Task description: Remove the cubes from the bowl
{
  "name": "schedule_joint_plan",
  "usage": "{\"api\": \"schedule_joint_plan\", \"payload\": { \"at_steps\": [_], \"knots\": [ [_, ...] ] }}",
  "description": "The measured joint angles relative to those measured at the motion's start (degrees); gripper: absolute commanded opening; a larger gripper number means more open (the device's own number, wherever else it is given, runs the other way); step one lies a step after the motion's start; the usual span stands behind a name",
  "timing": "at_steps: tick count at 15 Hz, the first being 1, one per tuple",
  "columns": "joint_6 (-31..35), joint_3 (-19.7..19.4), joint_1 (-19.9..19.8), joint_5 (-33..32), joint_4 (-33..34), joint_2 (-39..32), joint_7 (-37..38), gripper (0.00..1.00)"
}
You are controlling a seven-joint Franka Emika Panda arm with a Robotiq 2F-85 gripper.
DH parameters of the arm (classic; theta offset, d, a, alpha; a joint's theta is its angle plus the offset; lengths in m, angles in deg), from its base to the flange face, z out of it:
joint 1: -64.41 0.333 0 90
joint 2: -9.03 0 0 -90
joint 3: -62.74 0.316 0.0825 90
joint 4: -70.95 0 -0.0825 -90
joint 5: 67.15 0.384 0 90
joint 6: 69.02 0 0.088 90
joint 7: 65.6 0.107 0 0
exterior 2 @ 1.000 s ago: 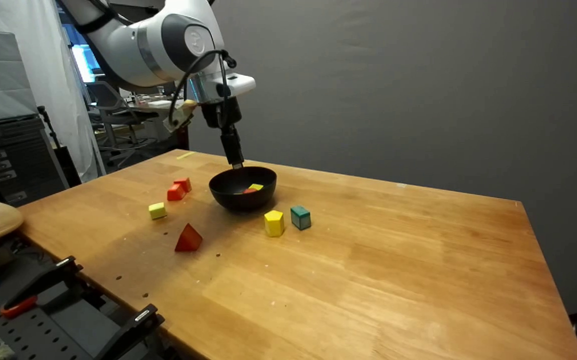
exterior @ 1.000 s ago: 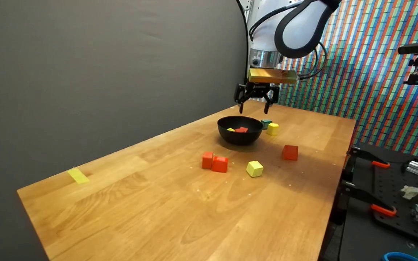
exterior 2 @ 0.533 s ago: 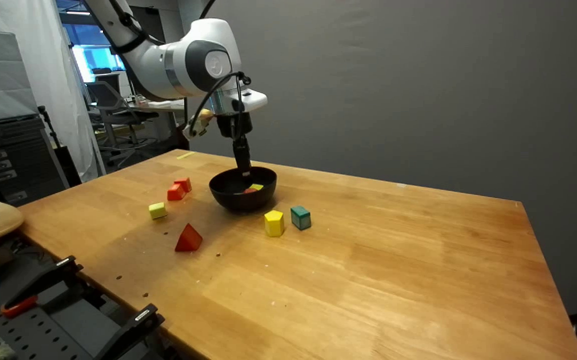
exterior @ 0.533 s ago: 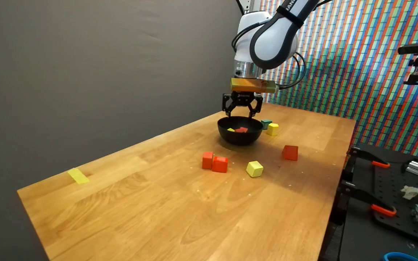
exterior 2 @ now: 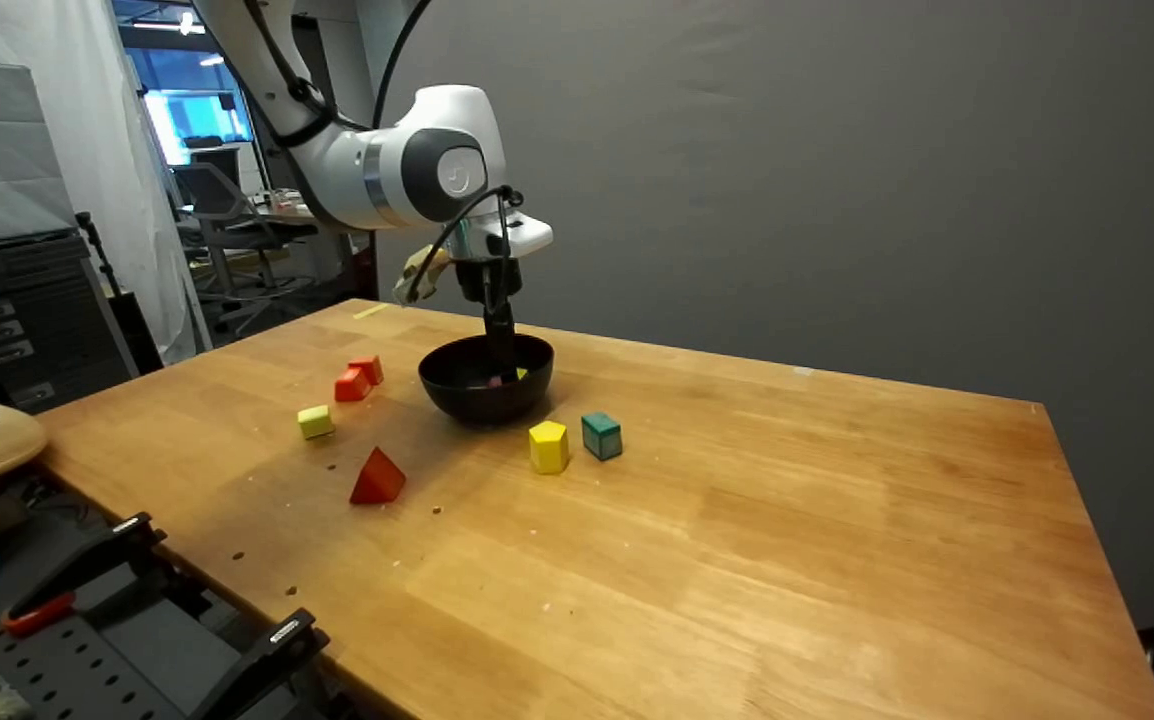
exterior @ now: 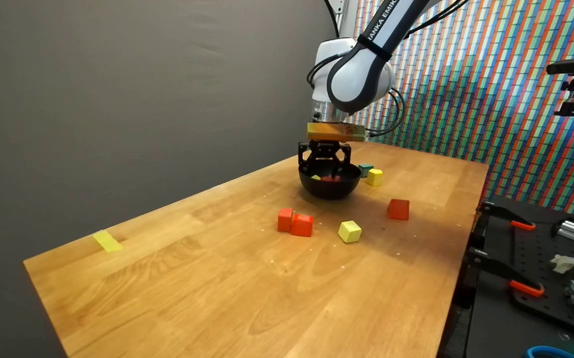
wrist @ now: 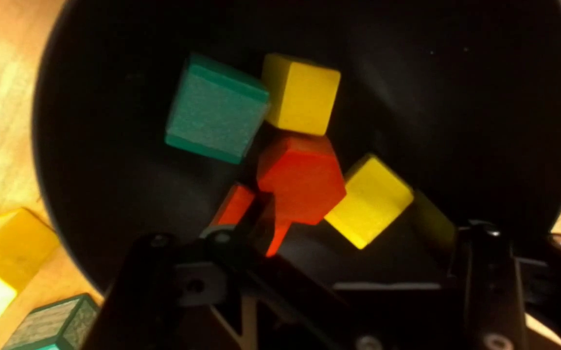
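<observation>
Lower than a second ago, my gripper (wrist: 351, 218) is reaching, jaws spread, into the black bowl (wrist: 465, 112), where, left to right in the wrist view, a green block (wrist: 215, 116), a red block (wrist: 305, 182) and two yellow cubes (wrist: 370, 201) are lying.

Bowl (exterior 2: 482, 405): black, round, deep, upright on the wooden table (exterior: 207, 293), with red and yellow showing inside it in both exterior views. Wrist view of the interior: green block (wrist: 217, 114) right beside a yellow cube (wrist: 309, 97), contact not resolvable; below these in the view, a red block (wrist: 305, 180) with a many-sided face, and to its right a second yellow cube (wrist: 370, 201), turned cornerwise. Second red block (wrist: 236, 203), lower left of the first, partly hidden; shape unreadable.
</observation>
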Motion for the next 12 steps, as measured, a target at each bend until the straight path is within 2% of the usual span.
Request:
{"api": "schedule_joint_plan", "payload": {
  "at_steps": [3,6,12],
  "knots": [
    [-0.09,-0.82,-0.01,1.32,0.05,-0.04,-0.51,0.71],
    [-0.09,-1.45,-0.03,2.66,-0.2,-0.04,-0.62,0.75],
    [-0.08,-1.43,0.05,5.03,-0.77,0.0,-0.74,0.73]
  ]
}}
